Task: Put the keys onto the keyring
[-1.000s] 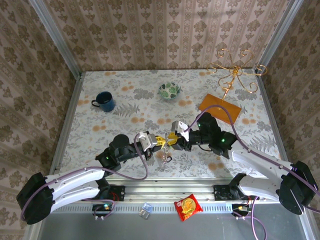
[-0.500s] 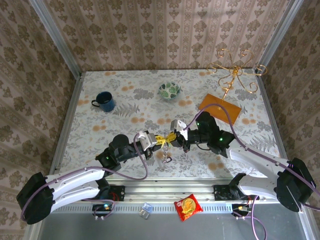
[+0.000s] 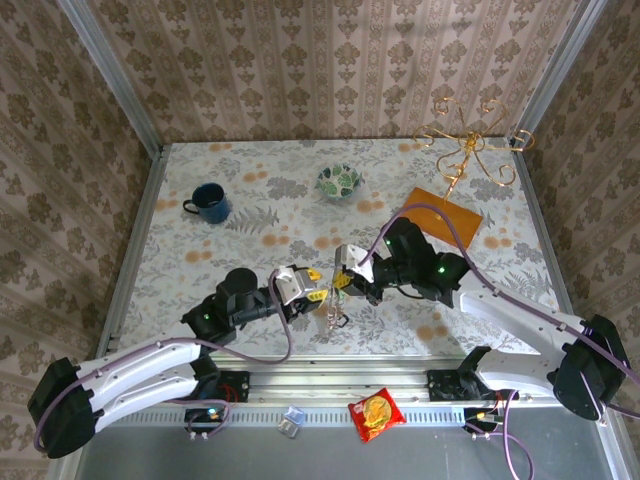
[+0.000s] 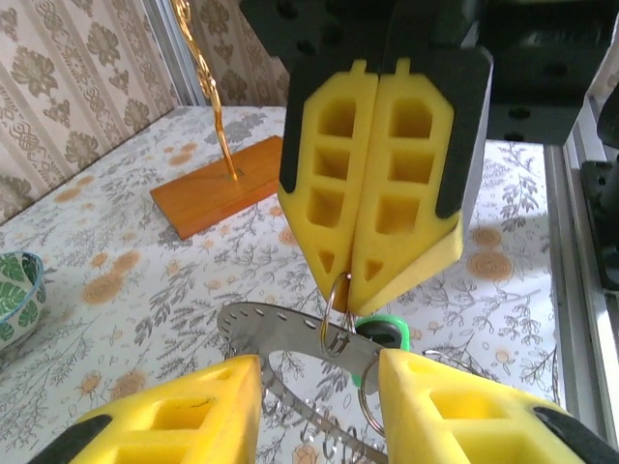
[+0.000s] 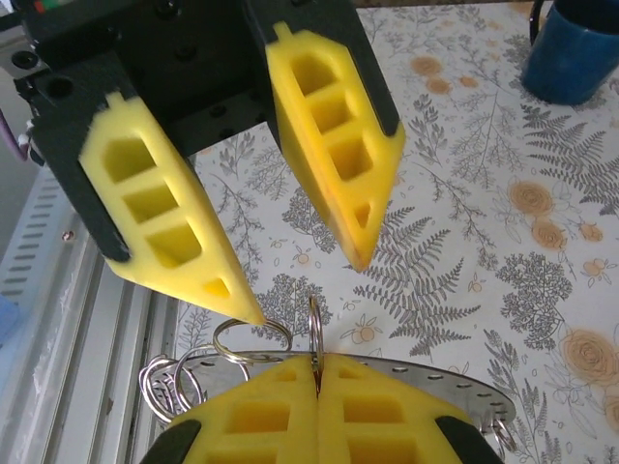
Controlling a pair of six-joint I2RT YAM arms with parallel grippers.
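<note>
Yellow foam faces of my right tool (image 4: 346,277) are pressed flat together with no gap; at their very tip they pinch a thin wire ring (image 4: 327,304); that ring tops the keys (image 3: 331,305), so the bunch hangs directly under the right tool. Just below the tip I've got the green head piece (image 4: 390,333); a curved flat metal strip (image 4: 271,324) with a row of small holes crosses beneath it; loose silver rings (image 5: 164,382) sit lower, off to one side.

My left tool (image 5: 308,288) faces the right one nose to nose; its jaws stand partway apart and grip nothing. From the right wrist, its lower finger tip sits just beside one silver ring; touching or not, I cannot tell. From the left wrist, the metal strip runs across the gap between my left fingers (image 4: 184,420).

On the top camera both tools meet over the near middle of the table (image 3: 200,260), with the bunch dangling under the meeting point. A small dark loop, the keyring (image 3: 337,321), shows at the bottom of the bunch, below both tools; it is too small for me to tell whether it is linked to anything.

Beyond the right tool sits an orange wooden base (image 4: 227,184) carrying a gold stand (image 4: 217,121); a blue mug (image 5: 578,48) sits well behind the left tool.
</note>
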